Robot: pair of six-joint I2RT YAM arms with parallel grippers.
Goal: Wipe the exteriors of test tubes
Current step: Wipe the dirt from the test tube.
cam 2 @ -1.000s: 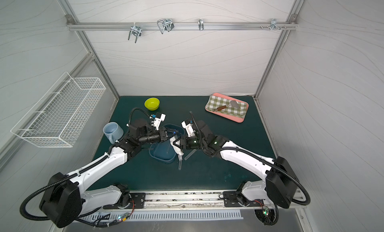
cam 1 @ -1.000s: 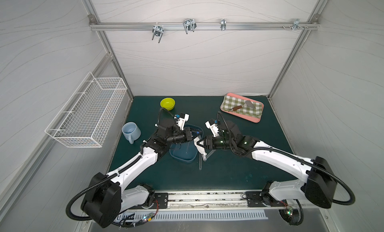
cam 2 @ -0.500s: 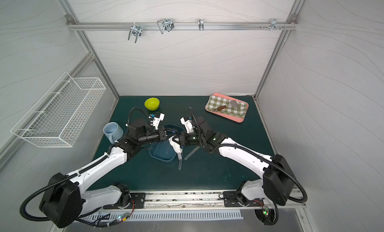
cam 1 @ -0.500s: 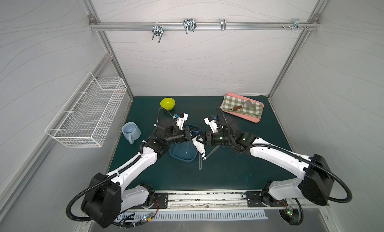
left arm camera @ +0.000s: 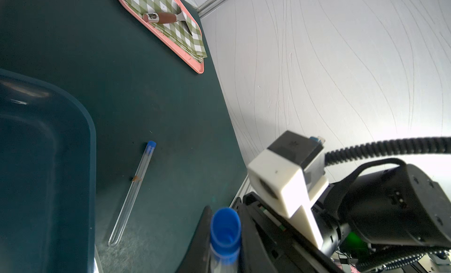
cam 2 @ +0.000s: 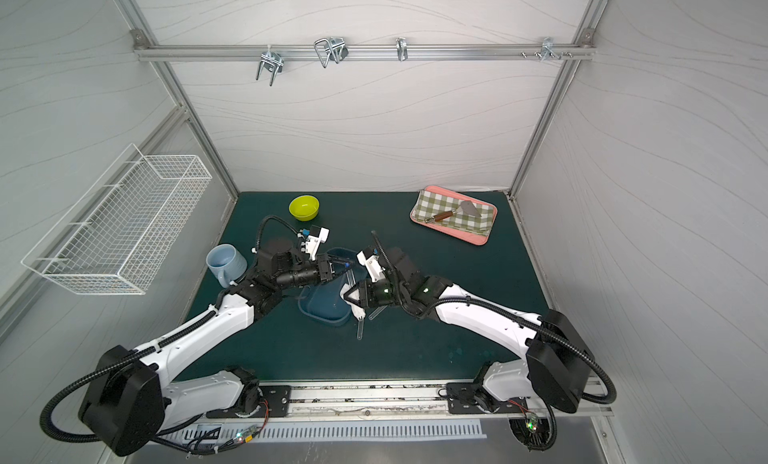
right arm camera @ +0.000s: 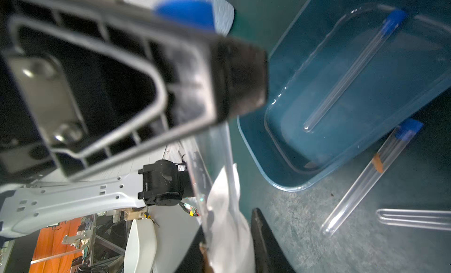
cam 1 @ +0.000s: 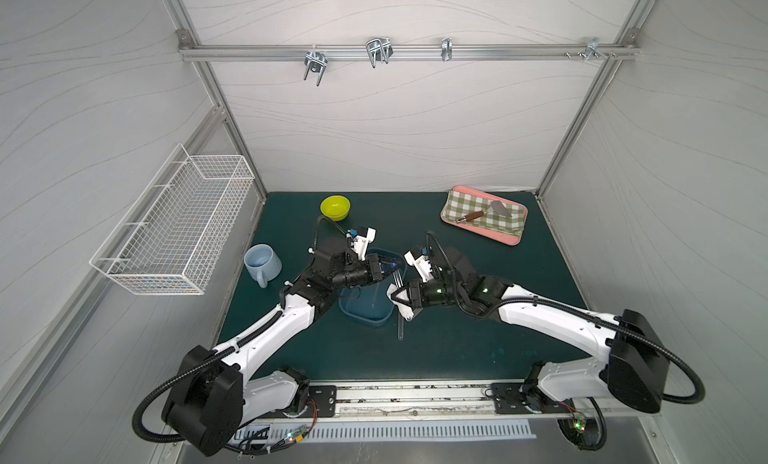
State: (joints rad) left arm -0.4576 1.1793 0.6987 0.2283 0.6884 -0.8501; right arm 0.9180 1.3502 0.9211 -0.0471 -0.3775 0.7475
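My left gripper (cam 1: 384, 271) (left arm camera: 224, 210) is shut on the blue-capped end of a clear test tube (cam 1: 400, 329) (left arm camera: 225, 230), which slants down over the near rim of the blue tub (cam 1: 365, 323). My right gripper (cam 1: 399, 304) (right arm camera: 229, 225) is shut on a white cloth (right arm camera: 227, 210) wrapped round that tube's middle. A second test tube (right arm camera: 349, 71) lies in the tub's water. A third tube with an orange mark (right arm camera: 373, 176) (left arm camera: 133, 193) lies on the mat beside the tub. Part of another tube (right arm camera: 415, 219) shows near it.
A light blue mug (cam 1: 262, 263) stands left of the left arm and a yellow-green bowl (cam 1: 335, 207) stands behind it. A pink tray (cam 1: 515, 242) with a checked cloth and a spatula sits at the back right. A wire basket (cam 1: 174, 225) hangs on the left wall.
My right gripper has closed tighter on the cloth and shifted slightly along the held tube toward the front. The left arm has not moved.
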